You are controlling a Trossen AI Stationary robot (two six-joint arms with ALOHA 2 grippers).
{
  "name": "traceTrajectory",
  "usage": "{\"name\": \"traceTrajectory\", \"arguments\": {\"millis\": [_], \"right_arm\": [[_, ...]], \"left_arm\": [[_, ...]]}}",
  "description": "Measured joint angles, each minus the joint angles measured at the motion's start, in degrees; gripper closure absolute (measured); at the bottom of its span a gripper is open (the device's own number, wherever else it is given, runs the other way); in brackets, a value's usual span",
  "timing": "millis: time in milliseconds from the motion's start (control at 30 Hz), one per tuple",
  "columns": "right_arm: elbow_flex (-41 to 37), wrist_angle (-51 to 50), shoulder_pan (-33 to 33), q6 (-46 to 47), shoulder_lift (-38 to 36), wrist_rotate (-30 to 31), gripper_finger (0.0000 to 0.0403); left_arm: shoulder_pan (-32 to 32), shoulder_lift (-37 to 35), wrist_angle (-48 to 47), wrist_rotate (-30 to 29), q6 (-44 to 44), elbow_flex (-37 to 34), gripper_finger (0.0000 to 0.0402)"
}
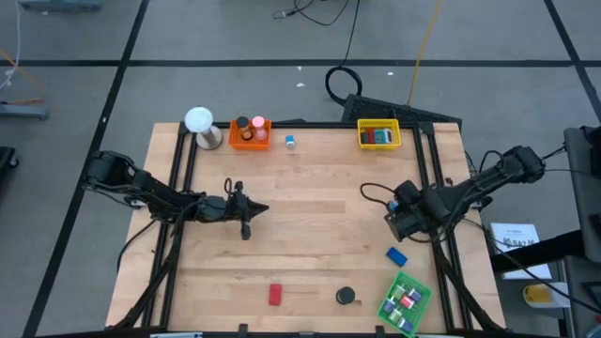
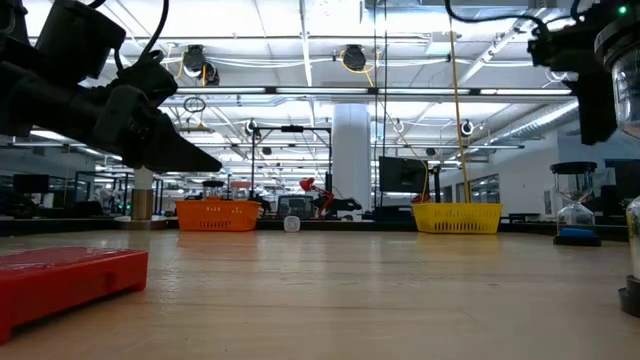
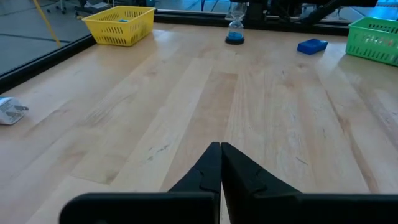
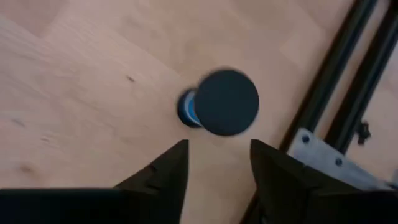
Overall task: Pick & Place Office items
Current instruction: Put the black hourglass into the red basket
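Left arm reaches in low from the left edge of the wooden surface [image 1: 319,211], stretched nearly flat toward the middle. Its left gripper [image 1: 252,212] hovers over bare wood with both fingers [image 3: 211,167] pressed tip to tip, nothing between them.

Right arm comes in from the right edge, elbow out past the frame rail, wrist tipped down. The right gripper [image 4: 214,163] has its fingers parted about halfway and empty. Straight below it in the right wrist view stands a small hourglass [image 4: 219,102], seen end-on: black round cap toward the camera, blue base peeking out behind, so its long axis runs vertical. The left wrist view shows the same hourglass [image 3: 236,25] upright, far across the surface.

Rest of the office items:
- blue block [image 1: 396,254] flat near the right rail, long side on a diagonal, just above the green tray [image 1: 405,302]
- red block [image 1: 275,295] near the front edge, long side pointing front to back
- second hourglass upright, a bit right of the red one
- orange tray [image 1: 250,133] and yellow tray [image 1: 378,134] along the back edge
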Motion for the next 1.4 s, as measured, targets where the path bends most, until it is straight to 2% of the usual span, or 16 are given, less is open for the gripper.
{"name": "traceTrajectory", "arguments": {"millis": [233,467,700,867,1233,1400], "right_arm": [[-3.4,0.7,-1.5,-0.1,0.0,-3.6,0.0169],[-3.5,1.7,-2.5,-1.6,0.0,-4.6,0.0138],[-3.6,2.9,-5.6,-3.5,0.0,-3.0,0.0135],[-3.7,6.5,-8.7,-7.6,0.0,-3.0,0.0135],[-9.7,13.8,-15.7,-16.6,0.0,-3.4,0.0136],[-11.5,19.1,-16.9,-20.0,0.0,-4.9,0.0160]], "left_arm": [[0.0,0.0,0.0,0.0,0.0,0.0,0.0386],[0.0,0.0,0.0,0.0,0.1,0.0,0.0399],[0.0,0.0,0.0,0.0,0.2,0.0,0.0384],[0.0,0.0,-0.1,0.0,0.5,0.0,0.0395],[0.0,0.0,-0.2,0.0,0.5,0.0,0.0385],[0.0,0.0,-0.2,0.0,0.4,0.0,0.0399]]}}
